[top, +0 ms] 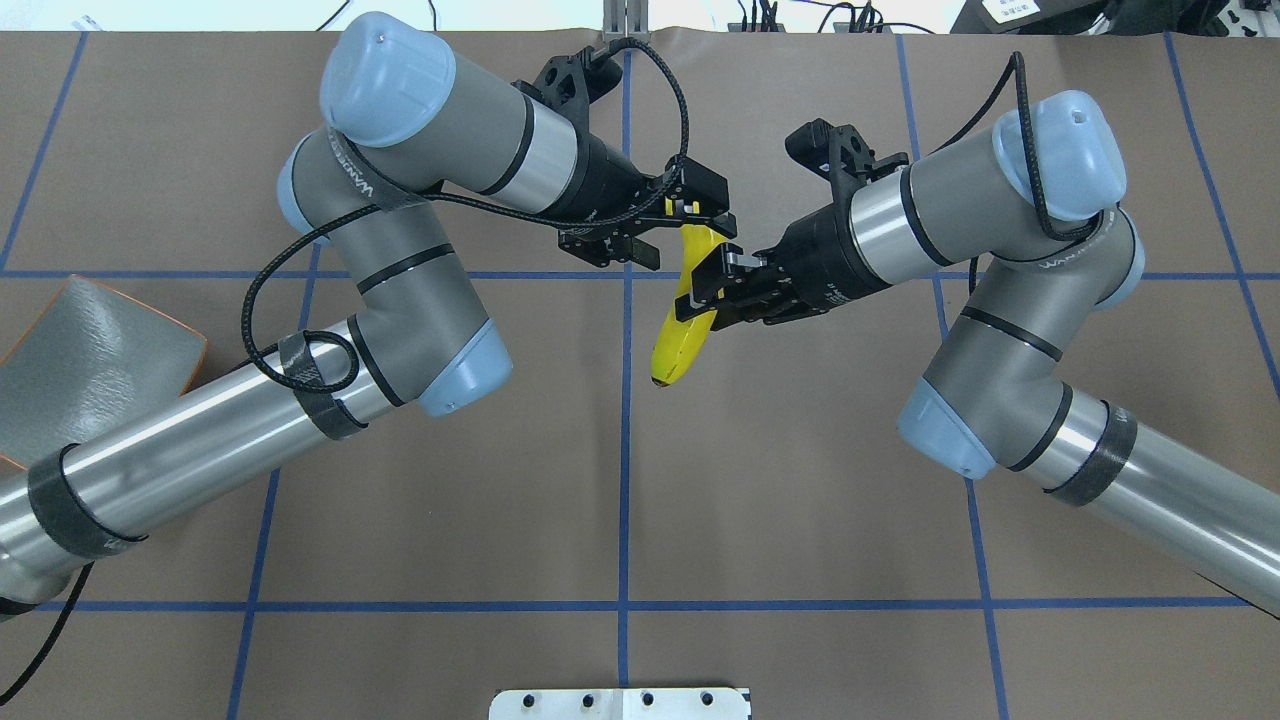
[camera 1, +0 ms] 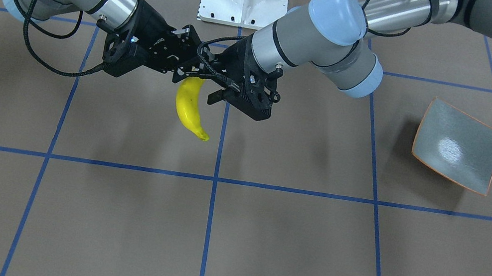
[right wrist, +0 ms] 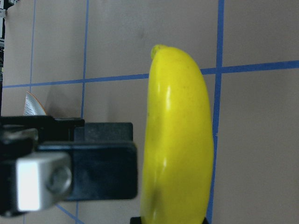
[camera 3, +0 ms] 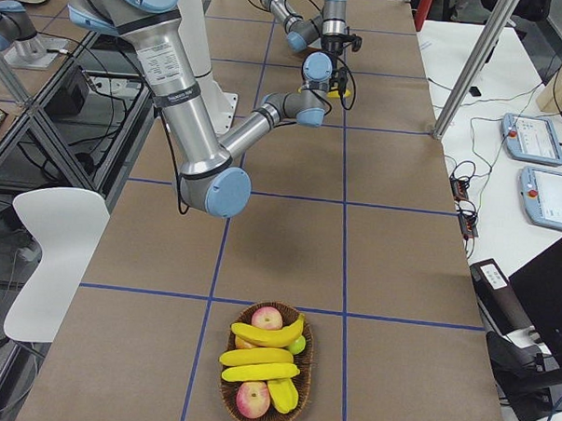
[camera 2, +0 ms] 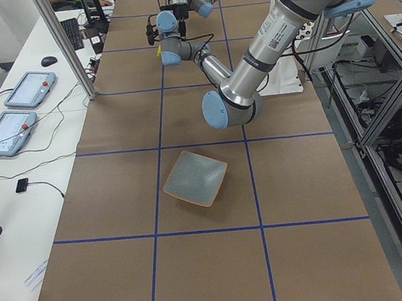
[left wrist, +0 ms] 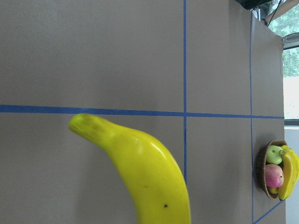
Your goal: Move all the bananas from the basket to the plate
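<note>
Holds one banana [top: 672, 350] in right gripper [top: 708, 288], pinched at its middle, above the desk [top: 800, 480] at frame centre. Has left gripper [top: 678, 232] spread around its upper end. Shows plate [top: 90, 350] at left edge, well apart.

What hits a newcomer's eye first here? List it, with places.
A bright yellow curved plastic banana hangs in mid-air at the centre, where the right tool and left tool meet. The empty square grey dish with an orange rim lies off to the robot's left. A brown woven fruit basket sits at the far right end.
</note>
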Motion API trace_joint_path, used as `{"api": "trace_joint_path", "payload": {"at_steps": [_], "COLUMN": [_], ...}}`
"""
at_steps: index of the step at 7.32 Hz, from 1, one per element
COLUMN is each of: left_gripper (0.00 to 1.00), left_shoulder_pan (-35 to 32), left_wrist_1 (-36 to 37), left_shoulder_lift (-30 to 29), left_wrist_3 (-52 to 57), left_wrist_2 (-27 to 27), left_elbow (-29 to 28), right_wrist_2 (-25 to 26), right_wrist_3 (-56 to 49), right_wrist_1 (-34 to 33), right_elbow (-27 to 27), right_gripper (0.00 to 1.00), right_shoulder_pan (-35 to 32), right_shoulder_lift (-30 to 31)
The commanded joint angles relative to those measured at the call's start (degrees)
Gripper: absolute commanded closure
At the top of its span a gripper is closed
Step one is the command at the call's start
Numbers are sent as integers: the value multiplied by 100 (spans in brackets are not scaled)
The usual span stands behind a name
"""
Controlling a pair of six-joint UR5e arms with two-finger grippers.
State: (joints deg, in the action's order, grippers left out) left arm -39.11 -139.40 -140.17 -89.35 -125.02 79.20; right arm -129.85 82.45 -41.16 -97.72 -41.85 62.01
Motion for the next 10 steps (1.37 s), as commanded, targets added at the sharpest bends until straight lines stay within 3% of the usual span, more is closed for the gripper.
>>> {"api": "trace_joint_path", "payload": {"at_steps": [1, 2, 3, 4, 6, 10], "left_gripper": [27, 72, 100, 100, 100, 100], "left_shoulder_pan": [26, 26, 26, 35, 96, 53], "left_wrist_1": [0, -9, -26, -26, -26, 96], "left_shoulder_lift": [-37, -37, -46, -46, -37, 207], "left_wrist_3": [-74, -83, -100, -109, -118, -205], "left_wrist_2": [21, 21, 21, 21, 100, 83], "left_elbow": [-63, -63, -54, -54, -45, 138], "right_wrist_2": [39, 57, 57, 57, 205, 66], "right_wrist_3": [-1, -10, -10, -10, -1, 8], "right_wrist_1": [3, 3, 3, 3, 20, 29], "right_elbow": [-62, -63, -71, -71, -132, -1204], "right_gripper": [100, 100, 100, 100, 1, 0], "right_shoulder_pan": [-7, -7, -7, -7, -25, -304], "right_shoulder_lift": [4, 12, 13, 21, 65, 1354]}}
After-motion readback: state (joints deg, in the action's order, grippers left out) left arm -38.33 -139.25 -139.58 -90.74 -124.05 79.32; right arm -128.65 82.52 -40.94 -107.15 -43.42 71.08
